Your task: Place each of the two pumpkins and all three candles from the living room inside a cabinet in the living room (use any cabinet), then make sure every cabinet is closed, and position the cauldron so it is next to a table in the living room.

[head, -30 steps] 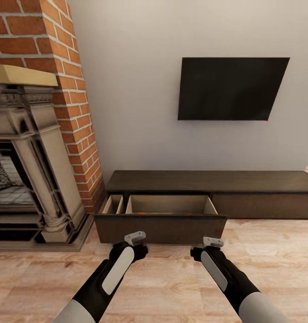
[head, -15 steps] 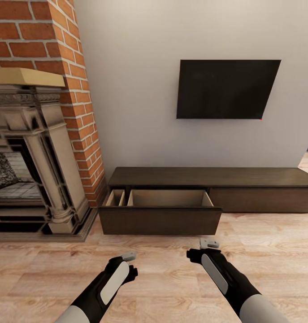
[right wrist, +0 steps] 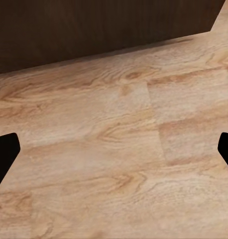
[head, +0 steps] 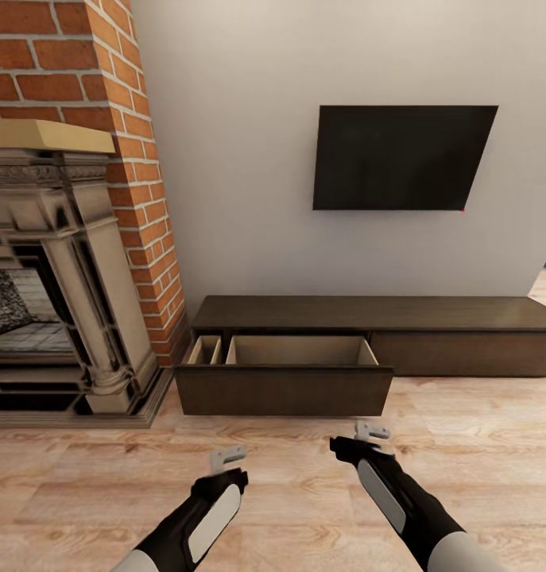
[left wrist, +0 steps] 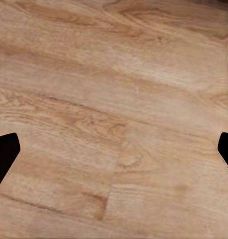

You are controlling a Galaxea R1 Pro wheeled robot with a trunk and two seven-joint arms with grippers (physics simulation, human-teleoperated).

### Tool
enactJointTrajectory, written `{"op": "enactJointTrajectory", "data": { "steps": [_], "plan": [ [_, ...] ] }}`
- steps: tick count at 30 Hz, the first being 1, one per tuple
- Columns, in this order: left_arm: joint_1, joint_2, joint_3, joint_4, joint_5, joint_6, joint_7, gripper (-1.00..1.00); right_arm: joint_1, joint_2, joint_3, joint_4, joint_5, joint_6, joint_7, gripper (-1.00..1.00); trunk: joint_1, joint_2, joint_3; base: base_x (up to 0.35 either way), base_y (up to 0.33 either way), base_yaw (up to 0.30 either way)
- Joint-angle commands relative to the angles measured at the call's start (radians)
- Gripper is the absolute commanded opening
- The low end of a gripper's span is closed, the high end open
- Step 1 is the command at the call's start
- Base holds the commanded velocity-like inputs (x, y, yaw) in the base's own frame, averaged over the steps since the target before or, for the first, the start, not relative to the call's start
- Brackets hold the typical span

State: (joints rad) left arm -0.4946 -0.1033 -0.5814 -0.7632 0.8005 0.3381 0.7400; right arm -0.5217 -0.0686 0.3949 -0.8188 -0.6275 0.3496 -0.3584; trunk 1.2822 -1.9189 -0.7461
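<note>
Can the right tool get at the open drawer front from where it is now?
Probably yes. The right tool hangs over bare floor just short of the open drawer front, with nothing between them, so a forward reach looks enough. The right wrist view shows the dark wood panel straight ahead.

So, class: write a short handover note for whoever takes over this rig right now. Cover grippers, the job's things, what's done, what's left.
Left gripper: open, empty, over the wood floor.
Right gripper: open, empty, just short of the drawer front.
Cabinet: left drawer pulled out; its contents can't be seen from here.
Done: cannot confirm any item is stowed.
Left: check the drawer, close it, find remaining pumpkins, candles and the cauldron.
</note>
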Motion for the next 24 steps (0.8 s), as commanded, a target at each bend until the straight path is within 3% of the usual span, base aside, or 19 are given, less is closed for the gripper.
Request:
{"op": "enactJointTrajectory", "data": {
  "steps": [1,5,9,17,21,24],
  "plan": [
    [-0.001,0.001,-0.011,-0.001,0.004,-0.008,0.007,1.0,0.0,-0.002,0.009,0.001,-0.008,-0.009,-0.009,1.0,0.0,-0.001,-0.001,0.0,0.0,0.0],
    [-0.001,0.001,-0.022,-0.001,0.002,-0.037,0.007,1.0,0.001,-0.001,0.028,0.023,-0.007,-0.057,-0.01,1.0,0.0,-0.001,-0.001,0.0,0.0,0.0],
    [-0.002,0.002,-0.025,-0.001,0.001,-0.065,0.007,1.0,0.001,0.0,0.059,0.047,-0.008,-0.107,-0.01,1.0,0.015,-0.029,-0.014,0.0,0.0,0.0],
    [-0.002,0.002,-0.035,-0.001,-0.001,-0.115,0.002,1.0,0.002,0.001,0.068,0.072,-0.008,-0.147,-0.009,1.0,0.046,-0.085,-0.039,0.0,0.0,0.0],
    [-0.002,0.003,-0.047,-0.001,-0.005,-0.134,-0.044,1.0,0.0,0.001,0.068,0.082,-0.009,-0.19,-0.008,1.0,0.061,-0.113,-0.051,0.0,0.0,0.0],
    [-0.002,0.017,-0.05,-0.001,-0.031,-0.145,-0.069,1.0,-0.002,0.001,0.068,0.085,-0.007,-0.209,-0.006,1.0,0.073,-0.134,-0.061,0.0,0.0,0.0]
  ]
}}
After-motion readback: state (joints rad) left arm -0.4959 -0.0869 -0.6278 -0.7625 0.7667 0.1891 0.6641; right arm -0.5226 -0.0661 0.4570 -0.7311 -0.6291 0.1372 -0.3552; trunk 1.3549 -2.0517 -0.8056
